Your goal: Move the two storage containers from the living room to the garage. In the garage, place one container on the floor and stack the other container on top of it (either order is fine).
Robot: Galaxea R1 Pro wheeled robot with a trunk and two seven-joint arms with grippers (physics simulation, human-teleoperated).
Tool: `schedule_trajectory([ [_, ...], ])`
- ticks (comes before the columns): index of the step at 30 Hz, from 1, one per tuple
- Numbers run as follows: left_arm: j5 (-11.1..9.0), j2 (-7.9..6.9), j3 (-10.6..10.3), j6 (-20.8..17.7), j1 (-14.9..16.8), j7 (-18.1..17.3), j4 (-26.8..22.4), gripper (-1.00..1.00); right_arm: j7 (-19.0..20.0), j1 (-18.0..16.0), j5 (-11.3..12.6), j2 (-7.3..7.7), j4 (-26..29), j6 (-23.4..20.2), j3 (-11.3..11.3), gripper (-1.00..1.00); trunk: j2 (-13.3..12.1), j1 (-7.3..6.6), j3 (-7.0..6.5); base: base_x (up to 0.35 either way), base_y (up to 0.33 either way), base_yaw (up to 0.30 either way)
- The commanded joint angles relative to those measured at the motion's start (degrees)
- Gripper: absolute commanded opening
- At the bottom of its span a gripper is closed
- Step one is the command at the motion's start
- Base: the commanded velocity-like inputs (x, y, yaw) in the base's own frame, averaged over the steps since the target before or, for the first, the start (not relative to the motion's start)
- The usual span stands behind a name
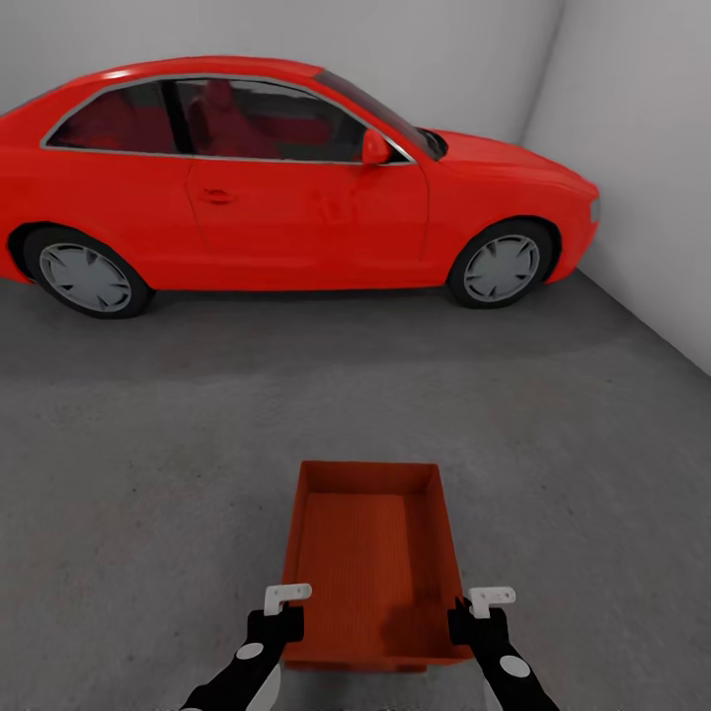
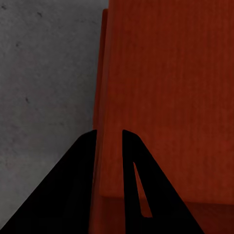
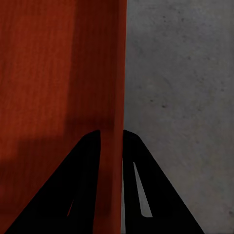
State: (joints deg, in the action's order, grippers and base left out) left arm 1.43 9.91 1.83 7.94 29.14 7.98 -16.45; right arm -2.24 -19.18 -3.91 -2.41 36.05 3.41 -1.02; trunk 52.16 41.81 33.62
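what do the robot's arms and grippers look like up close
Both arms are glossy black with round grey discs near the wrists. The left gripper and right gripper carry small white brackets on top. In the wrist views the fingers are flat black wedges with narrow slots.

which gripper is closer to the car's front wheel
Right. The right gripper clamps the storage container's right wall, on the side of the car's front wheel; the left gripper clamps the left wall, farther off.

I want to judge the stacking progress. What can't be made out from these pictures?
- Second box: mostly hidden beneath the held storage container.
- Whether the storage container rests on the second box or hangs lifted: its underside is hidden, head view.
- Left gripper and right gripper: the wall hides pad contact, wrist views.
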Motion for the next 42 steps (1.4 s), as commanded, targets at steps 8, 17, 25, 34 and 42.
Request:
schedule_trajectory([
  [8,0.3,0.08,0.96,0.06,0.1,-0.14,-0.41,-1.0,0.13,0.02,-0.31,-0.03,-2.21,0.19,1.46,-1.0,0.04,0.0,0.78,0.0,0.0,0.0],
  [17,0.25,0.08,0.92,0.06,0.13,-0.16,-0.42,-1.0,0.13,0.02,-0.31,-0.02,-2.21,0.2,1.46,-1.0,2.04,1.1,1.95,0.0,0.0,0.0],
  [25,0.26,0.08,0.92,0.06,0.13,-0.16,-0.42,-1.0,0.13,0.02,-0.33,-0.04,-2.21,0.2,1.46,-1.0,5.25,2.86,3.39,0.0,0.0,0.0],
  [34,0.26,0.08,0.93,0.06,0.11,-0.14,-0.41,-1.0,0.13,0.02,-0.31,-0.05,-2.21,0.2,1.46,-1.0,8.86,4.83,5.01,0.0,0.0,0.0],
  [42,0.26,0.08,0.95,0.06,0.11,-0.16,-0.42,-1.0,0.12,0.02,-0.34,-0.04,-2.21,0.2,1.46,-1.0,9.66,5.27,5.37,0.0,0.0,0.0],
])
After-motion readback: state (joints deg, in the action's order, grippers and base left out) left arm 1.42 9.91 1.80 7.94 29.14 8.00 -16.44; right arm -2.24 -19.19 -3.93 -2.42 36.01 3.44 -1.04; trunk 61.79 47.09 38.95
